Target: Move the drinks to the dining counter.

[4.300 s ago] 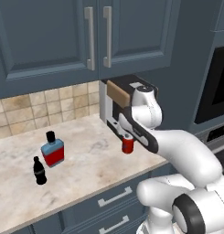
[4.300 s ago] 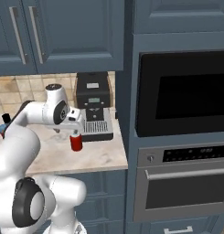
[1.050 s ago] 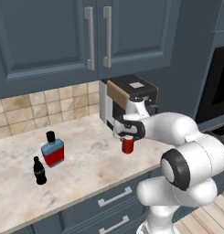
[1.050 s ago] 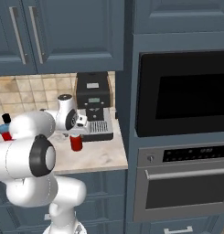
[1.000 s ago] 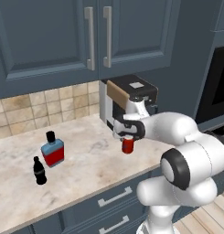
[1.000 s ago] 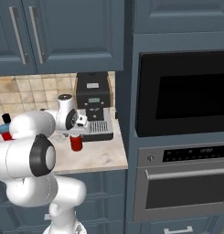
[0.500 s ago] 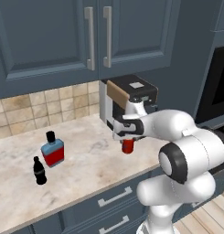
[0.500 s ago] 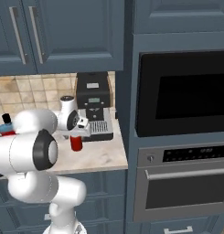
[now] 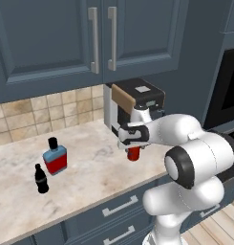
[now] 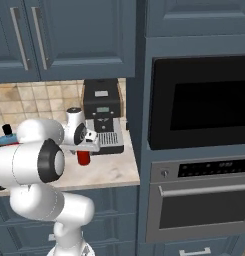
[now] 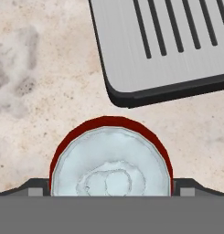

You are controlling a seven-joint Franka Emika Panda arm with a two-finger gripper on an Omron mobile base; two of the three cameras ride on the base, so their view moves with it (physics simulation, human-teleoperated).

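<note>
The jaws (image 9: 133, 146) stand wide open, gripping nothing, set right over the red can (image 11: 110, 161), which stands upright between the two fingertips on the marble counter (image 9: 90, 167). Just beyond them lies the coffee machine's grey drip tray (image 11: 163, 41). Well off to the side stand the blue bottle (image 9: 55, 157) and small black bottle (image 9: 40, 179).

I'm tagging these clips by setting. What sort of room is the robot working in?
A home kitchen, rendered. The signs: a built-in wall oven with a microwave above it, a coffee machine on a marble-look counter with a tiled backsplash, and dark blue cabinets overhead.
</note>
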